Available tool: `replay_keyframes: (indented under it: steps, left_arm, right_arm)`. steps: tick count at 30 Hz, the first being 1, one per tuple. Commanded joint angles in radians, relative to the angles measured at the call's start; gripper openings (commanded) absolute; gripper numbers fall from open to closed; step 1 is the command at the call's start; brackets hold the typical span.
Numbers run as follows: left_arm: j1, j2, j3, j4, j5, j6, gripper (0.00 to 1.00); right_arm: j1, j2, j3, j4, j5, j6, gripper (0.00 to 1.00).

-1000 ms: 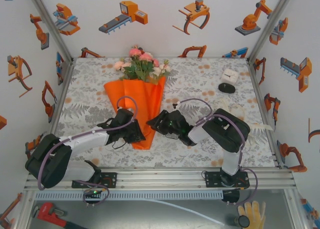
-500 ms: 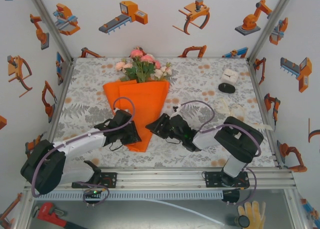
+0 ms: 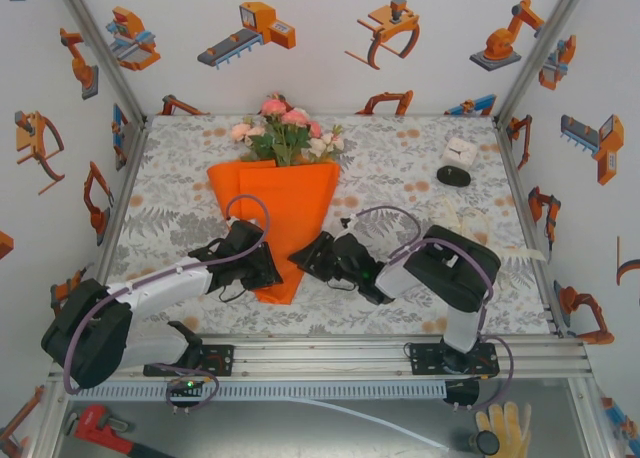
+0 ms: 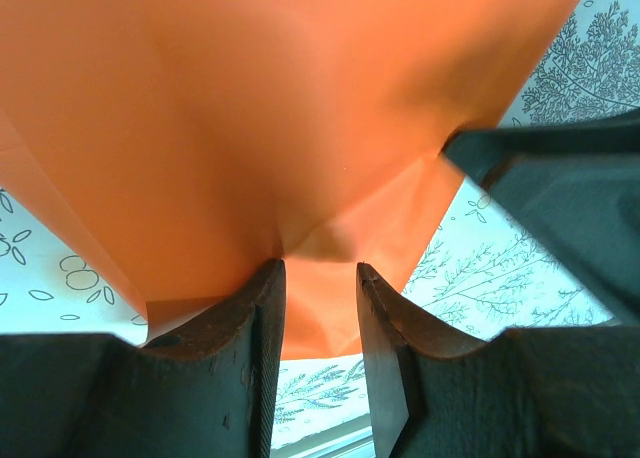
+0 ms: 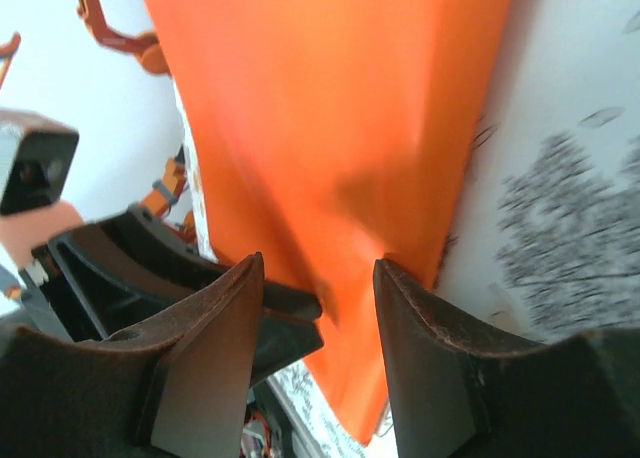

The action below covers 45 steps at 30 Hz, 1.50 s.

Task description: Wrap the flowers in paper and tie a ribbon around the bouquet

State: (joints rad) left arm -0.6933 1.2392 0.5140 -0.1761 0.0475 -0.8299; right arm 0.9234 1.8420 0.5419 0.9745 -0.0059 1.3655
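Note:
The orange paper [image 3: 290, 193] lies as a cone on the cloth, its narrow tip toward the arms. The flowers [image 3: 285, 128], pink and cream blooms with green leaves, stick out of its wide far end. My left gripper [image 3: 268, 270] holds the cone's narrow end from the left; in its wrist view the paper [image 4: 280, 108] creases between the fingers, and the left gripper [image 4: 320, 268] is part open around it. My right gripper [image 3: 303, 261] reaches the same end from the right, part open with the paper [image 5: 330, 108] between the fingers of the right gripper [image 5: 318, 263]. The cream ribbon [image 3: 452, 216] lies loose to the right.
A small white box [image 3: 460, 150] and a black disc [image 3: 453, 175] sit at the back right of the floral cloth [image 3: 180, 193]. Metal frame posts and stickered walls close in the table on three sides.
The cone stayed nearly in place, its tip shifting slightly left with my left gripper. My right gripper stayed at the narrow end.

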Motion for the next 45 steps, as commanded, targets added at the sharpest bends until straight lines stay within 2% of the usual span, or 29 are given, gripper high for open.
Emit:
replay_keyframes:
  steps: [1,20,31,40,45]
  left_arm:
    - [-0.005,0.015,-0.013,-0.029,-0.018,0.003,0.38]
    - [-0.003,0.029,-0.014,-0.019,-0.012,0.004,0.38]
    - [0.000,-0.009,-0.026,-0.042,-0.031,-0.006,0.38]
    - [0.001,-0.024,-0.031,-0.050,-0.034,-0.009,0.38]
    - [0.000,-0.040,-0.021,-0.060,-0.029,-0.006,0.39]
  right_arm:
    - [-0.059,0.039,-0.019,0.018,0.030,-0.030,0.48]
    - [-0.379,0.299,0.259,0.038,-0.117,-0.093,0.48]
    - [-0.503,0.444,0.492,-0.080,-0.163,-0.093,0.48]
    - [-0.586,0.516,0.668,-0.216,-0.200,-0.156,0.48]
    - [-0.605,0.457,0.716,-0.303,-0.248,-0.197,0.47]
